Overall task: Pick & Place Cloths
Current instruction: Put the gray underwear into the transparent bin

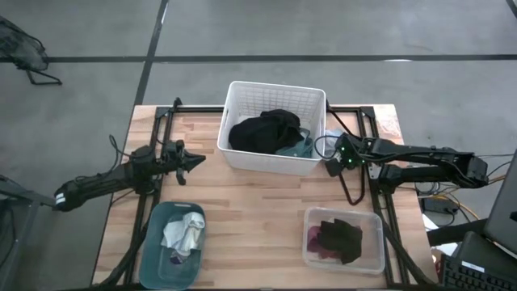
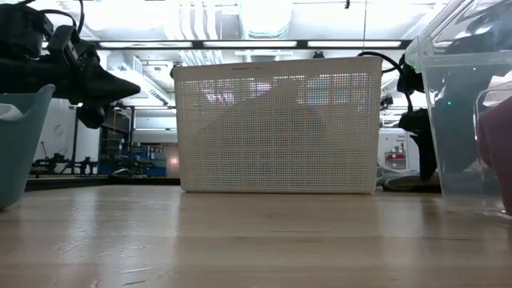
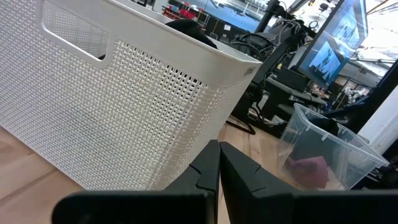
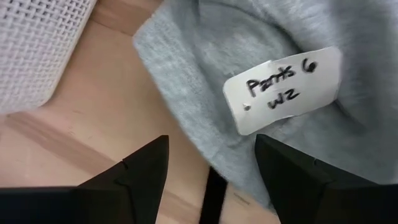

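A black cloth (image 1: 265,131) is heaped over a teal-green cloth (image 1: 300,145) inside the white basket (image 1: 242,95). A white-grey cloth (image 1: 184,234) lies in the teal bin (image 1: 153,242). Black and maroon cloths (image 1: 338,239) lie in the clear bin (image 1: 373,260). A grey cloth (image 4: 205,68) with a handwritten label (image 4: 283,87) lies flat on the table beside the basket. My right gripper (image 4: 211,158) is open just above this cloth's edge, by the basket's right side (image 1: 331,166). My left gripper (image 1: 194,160) is shut and empty, left of the basket, pointing at it (image 3: 219,155).
The white basket's perforated wall (image 3: 124,112) stands close in front of my left gripper. Black frame bars (image 1: 157,129) and a looped cable (image 1: 351,190) lie on the wooden table. Bare wood (image 1: 258,202) lies between the basket and the two bins.
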### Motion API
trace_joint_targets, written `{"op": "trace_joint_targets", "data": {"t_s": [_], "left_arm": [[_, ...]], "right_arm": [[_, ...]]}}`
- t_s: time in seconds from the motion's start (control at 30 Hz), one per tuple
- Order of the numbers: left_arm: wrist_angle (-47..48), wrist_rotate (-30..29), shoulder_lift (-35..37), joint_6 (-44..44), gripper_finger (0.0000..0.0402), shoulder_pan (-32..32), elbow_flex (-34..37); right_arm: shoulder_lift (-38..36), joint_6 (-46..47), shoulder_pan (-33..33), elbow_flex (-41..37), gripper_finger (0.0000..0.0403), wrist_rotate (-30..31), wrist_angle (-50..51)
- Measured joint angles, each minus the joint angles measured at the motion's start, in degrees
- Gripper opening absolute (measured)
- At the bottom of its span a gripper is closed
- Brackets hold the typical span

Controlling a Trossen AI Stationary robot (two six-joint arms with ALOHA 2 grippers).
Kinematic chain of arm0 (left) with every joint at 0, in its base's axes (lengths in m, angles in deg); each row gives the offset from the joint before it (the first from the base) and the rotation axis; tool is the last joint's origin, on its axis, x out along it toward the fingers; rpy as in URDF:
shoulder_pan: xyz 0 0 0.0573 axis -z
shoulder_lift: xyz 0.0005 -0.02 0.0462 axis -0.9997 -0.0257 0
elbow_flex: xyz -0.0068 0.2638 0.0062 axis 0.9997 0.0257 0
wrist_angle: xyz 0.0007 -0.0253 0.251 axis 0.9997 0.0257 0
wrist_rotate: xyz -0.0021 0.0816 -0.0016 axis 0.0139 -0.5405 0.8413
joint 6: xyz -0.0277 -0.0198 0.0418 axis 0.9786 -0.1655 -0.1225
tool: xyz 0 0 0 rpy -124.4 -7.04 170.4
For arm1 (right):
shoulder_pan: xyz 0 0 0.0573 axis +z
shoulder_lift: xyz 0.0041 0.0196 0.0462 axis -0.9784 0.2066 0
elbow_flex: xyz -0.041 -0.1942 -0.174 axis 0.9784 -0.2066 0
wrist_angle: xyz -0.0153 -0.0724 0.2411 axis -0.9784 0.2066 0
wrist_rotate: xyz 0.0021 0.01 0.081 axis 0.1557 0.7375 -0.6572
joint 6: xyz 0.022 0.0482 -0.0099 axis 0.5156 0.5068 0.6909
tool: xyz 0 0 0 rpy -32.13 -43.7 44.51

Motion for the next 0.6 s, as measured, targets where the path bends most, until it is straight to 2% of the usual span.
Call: {"op": "trace_joint_targets", "data": {"t_s": [0.33, 0.6], "left_arm": [[-0.04, 0.02, -0.01, 0.02, 0.0014, 0.01, 0.04], [-0.06, 0.04, -0.02, 0.00, 0.0014, 0.00, 0.04]], "right_arm": [[0.00, 6.05, 0.02, 0.00, 0.0254, -1.67, -1.08], [0.00, 15.18, 0.01, 0.00, 0.0264, -1.85, -3.40]]}}
